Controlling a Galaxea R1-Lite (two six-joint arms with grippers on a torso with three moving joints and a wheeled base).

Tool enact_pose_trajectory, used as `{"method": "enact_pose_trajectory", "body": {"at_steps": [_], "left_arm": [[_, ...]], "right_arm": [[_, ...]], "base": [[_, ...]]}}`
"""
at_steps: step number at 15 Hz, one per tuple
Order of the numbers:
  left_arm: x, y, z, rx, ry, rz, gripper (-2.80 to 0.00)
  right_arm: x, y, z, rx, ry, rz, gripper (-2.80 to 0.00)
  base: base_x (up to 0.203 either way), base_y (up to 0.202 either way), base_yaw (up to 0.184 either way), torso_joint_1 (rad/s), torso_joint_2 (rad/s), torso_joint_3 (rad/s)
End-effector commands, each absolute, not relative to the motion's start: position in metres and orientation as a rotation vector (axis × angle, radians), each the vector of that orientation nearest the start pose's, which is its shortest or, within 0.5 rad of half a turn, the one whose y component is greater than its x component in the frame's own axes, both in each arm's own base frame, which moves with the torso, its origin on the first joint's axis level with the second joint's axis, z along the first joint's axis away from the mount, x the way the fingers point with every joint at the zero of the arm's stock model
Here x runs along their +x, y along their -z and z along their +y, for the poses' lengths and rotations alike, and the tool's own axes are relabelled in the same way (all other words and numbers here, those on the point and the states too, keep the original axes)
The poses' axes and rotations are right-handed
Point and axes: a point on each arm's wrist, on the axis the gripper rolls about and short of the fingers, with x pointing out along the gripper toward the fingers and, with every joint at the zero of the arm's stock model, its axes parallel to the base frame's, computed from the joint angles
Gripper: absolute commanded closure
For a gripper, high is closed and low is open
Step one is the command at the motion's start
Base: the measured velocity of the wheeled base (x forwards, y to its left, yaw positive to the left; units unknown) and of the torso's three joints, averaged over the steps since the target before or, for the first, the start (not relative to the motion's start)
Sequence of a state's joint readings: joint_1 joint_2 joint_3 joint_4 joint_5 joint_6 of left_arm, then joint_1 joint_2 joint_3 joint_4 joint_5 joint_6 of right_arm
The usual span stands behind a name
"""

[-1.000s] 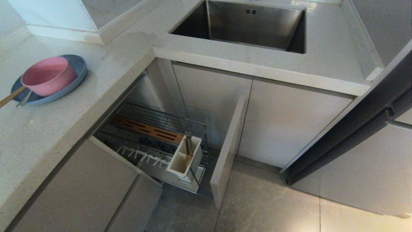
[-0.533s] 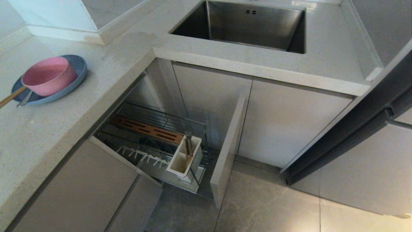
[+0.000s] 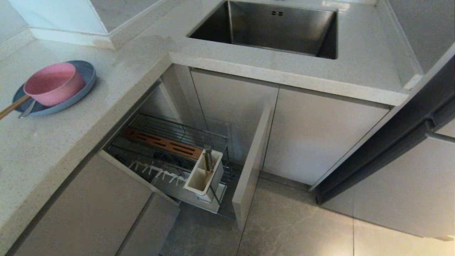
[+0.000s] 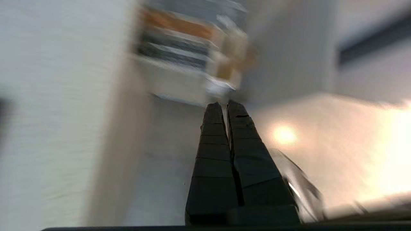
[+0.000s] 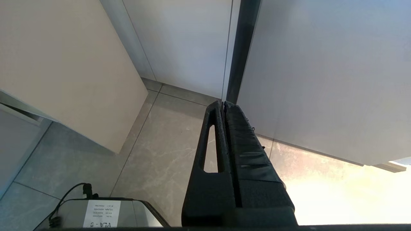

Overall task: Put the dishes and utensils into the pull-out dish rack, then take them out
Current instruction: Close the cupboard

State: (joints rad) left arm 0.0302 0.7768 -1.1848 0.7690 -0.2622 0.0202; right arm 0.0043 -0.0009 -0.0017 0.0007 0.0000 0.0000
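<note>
Above the counter's edge, the left gripper (image 4: 224, 103) has its fingers pressed together on nothing, pointing toward the pull-out dish rack (image 3: 167, 156), where a fork (image 3: 208, 156) stands in the utensil box (image 3: 199, 179). Pink bowl (image 3: 53, 83) and blue plate (image 3: 76, 96) wait on the counter (image 3: 53, 142). Reaching down blind risks clipping the counter edge. The right gripper (image 5: 223, 103) hangs parked, likewise closed and empty.

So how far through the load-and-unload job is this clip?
Hard to tell which phase. The dish rack is pulled out, with only a fork in its utensil box. The pink bowl sits on the blue plate on the counter, chopsticks and spoon alongside. Nothing is in hand: left gripper and right gripper are shut and empty.
</note>
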Motion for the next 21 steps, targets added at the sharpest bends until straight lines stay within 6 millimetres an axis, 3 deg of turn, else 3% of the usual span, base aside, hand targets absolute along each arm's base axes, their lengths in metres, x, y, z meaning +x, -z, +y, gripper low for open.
{"method": "enact_pose_trajectory", "body": {"at_steps": [1, 6, 10, 15, 18, 21], "left_arm": [[0.038, -0.313, -0.006, -0.059, 0.293, 0.439, 0.00], [0.114, -0.322, -0.010, -0.110, 0.436, 0.595, 0.00], [0.185, -0.328, -0.026, -0.104, 0.518, 0.676, 0.00], [0.253, -0.338, -0.069, -0.051, 0.651, 0.674, 0.00], [0.278, -0.334, -0.099, -0.027, 0.733, 0.690, 0.00], [0.294, -0.315, -0.136, 0.010, 0.822, 0.739, 0.00]], "right_arm": [[-0.023, -0.076, 0.000, 0.000, -0.005, -0.002, 0.00], [-0.023, -0.076, 0.000, 0.000, -0.005, -0.001, 0.00], [-0.023, -0.076, 0.000, 0.000, -0.005, -0.002, 0.00], [-0.023, -0.076, 0.000, 0.000, -0.005, -0.002, 0.00], [-0.023, -0.076, 0.000, 0.000, -0.005, -0.002, 0.00], [-0.023, -0.076, 0.000, 0.000, -0.005, -0.002, 0.00]], "base": [[0.000, 0.000, 0.000, 0.000, 0.00, 0.000], [0.000, 0.000, 0.000, 0.000, 0.00, 0.000], [0.000, 0.000, 0.000, 0.000, 0.00, 0.000], [0.000, 0.000, 0.000, 0.000, 0.00, 0.000], [0.000, 0.000, 0.000, 0.000, 0.00, 0.000], [0.000, 0.000, 0.000, 0.000, 0.00, 0.000]]}}
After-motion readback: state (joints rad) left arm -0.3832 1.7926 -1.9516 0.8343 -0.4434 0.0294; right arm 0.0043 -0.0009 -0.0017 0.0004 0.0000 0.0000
